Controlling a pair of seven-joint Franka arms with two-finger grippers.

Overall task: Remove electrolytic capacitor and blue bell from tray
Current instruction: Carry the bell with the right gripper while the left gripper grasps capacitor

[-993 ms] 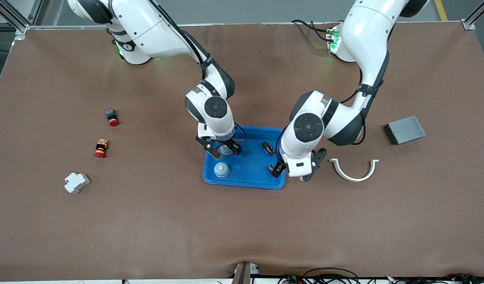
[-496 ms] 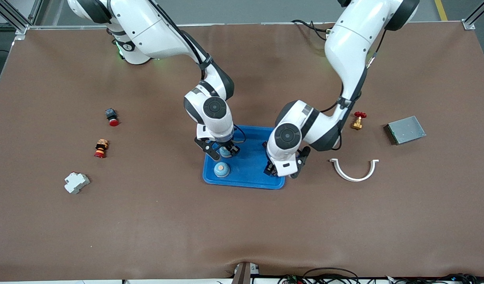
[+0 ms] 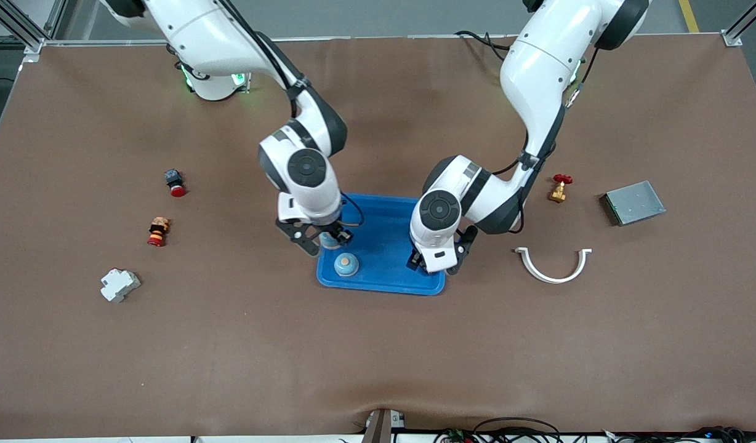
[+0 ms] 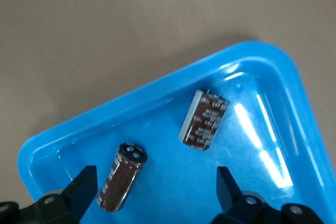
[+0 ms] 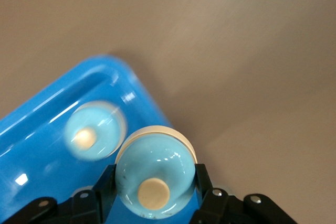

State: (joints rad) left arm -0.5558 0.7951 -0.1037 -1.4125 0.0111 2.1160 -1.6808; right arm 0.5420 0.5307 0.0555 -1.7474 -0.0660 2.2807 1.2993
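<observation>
A blue tray [image 3: 384, 246] sits mid-table. My right gripper [image 3: 325, 239] is shut on a light blue bell [image 5: 155, 174] and holds it over the tray's edge toward the right arm's end. A second light blue bell [image 3: 346, 264] stands in the tray, also seen in the right wrist view [image 5: 94, 131]. My left gripper [image 3: 435, 261] hangs open over the tray's corner toward the left arm's end. Two brown capacitors lie in the tray [image 4: 157, 129]: one [image 4: 123, 177] beside one finger [image 4: 81, 190], the other [image 4: 203, 119] farther off. The left gripper [image 4: 155, 192] holds nothing.
Toward the right arm's end lie a red-capped button [image 3: 175, 182], a red and orange part [image 3: 158, 231] and a white block [image 3: 120, 285]. Toward the left arm's end lie a white curved piece [image 3: 553, 264], a brass valve [image 3: 559, 187] and a grey metal box [image 3: 633, 202].
My left gripper has moved in over the tray's corner. My right gripper has shifted toward the right arm's end of the tray with the bell now in it.
</observation>
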